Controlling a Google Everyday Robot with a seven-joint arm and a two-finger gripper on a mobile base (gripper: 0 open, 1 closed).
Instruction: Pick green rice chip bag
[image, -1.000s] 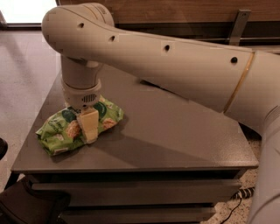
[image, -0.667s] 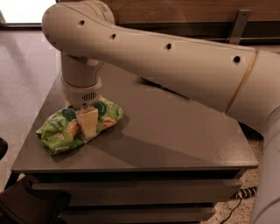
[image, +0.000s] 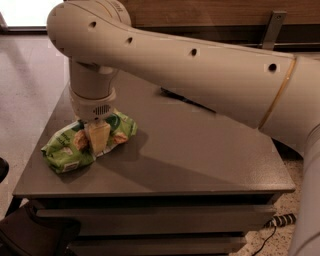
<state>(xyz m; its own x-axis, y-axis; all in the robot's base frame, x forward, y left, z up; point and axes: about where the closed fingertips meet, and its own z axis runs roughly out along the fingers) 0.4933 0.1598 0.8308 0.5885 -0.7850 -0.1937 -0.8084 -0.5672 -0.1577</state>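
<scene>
We are finding the gripper pressing onto the green rice chip bag, near-left on the table. We have just closed the jaws, so the next move calls for a confirmed grip, then lifting.

The arm is stretched in from the right across the view and bent sharply down at its rounded elbow. The wrist is held upright, and the gripper is pointed straight down directly beneath it, at the lower left.
</scene>
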